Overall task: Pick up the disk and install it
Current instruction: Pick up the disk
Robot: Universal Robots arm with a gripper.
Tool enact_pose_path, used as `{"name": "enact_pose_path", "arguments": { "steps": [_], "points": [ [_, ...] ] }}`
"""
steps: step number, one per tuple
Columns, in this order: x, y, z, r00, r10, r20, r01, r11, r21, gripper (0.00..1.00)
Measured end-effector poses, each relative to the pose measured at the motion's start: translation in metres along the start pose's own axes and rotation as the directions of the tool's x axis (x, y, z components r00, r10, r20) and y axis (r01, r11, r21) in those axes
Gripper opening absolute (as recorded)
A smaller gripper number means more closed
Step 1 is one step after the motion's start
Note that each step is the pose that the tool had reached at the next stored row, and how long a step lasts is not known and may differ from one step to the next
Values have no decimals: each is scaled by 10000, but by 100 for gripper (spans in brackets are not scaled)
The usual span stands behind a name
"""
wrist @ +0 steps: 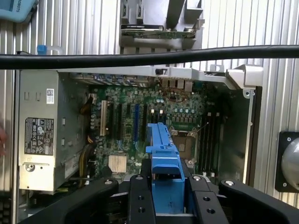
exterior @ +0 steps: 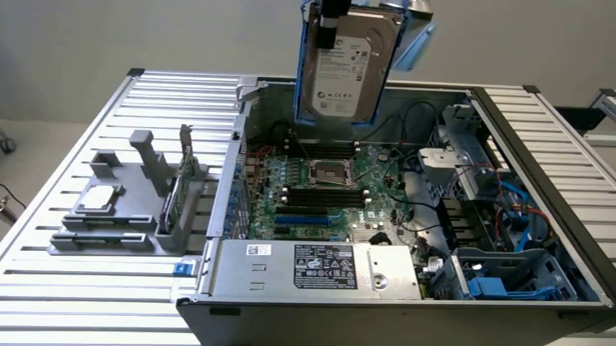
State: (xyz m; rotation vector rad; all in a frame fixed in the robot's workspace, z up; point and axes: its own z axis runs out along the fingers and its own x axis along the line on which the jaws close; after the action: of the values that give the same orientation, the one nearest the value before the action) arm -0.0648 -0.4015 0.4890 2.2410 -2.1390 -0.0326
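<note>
**Table** (exterior: 86,303): silver metal with ribbed slats from edge to edge. A pale grey wall (exterior: 144,36) stands behind it, and pale floor shows at the exterior view's left.

**Computer case** (exterior: 385,324): lies open on the table.
- The green circuit board (exterior: 327,187) is exposed.
- A grey power supply box (exterior: 318,267) with a dark label sits along the near edge.
- A blue plastic bracket (exterior: 491,285) sits in the near corner on the exterior view's right. It is possibly a drive bay, but the view there is cluttered.

**Grey holder** (exterior: 115,216): stands on the table, just beside the case on the exterior view's left. It carries a small flat silver chip (exterior: 99,198) and a thin upright green card (exterior: 178,194).

**Disk** (exterior: 345,68): a rectangular silver-grey metal body with a white label in dark print, framed along its edges by blue plastic.
- It hangs upright in the air above the far part of the open case.
- It is clear of the circuit board and touches nothing below.
- In the wrist view its blue frame (wrist: 164,154) points down toward the board.

**Jaws**: black and closed on the disk's blue frame, one on each side.

**Black cable** (wrist: 140,58): runs across the wrist view above the case.
</note>
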Motion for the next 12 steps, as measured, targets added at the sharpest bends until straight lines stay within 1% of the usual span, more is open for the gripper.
{"name": "enact_pose_path", "arguments": {
  "steps": [12],
  "points": [
    [343, -300, -9, 10000, 1, -1, -1, 10000, 3, 33]
  ]
}}
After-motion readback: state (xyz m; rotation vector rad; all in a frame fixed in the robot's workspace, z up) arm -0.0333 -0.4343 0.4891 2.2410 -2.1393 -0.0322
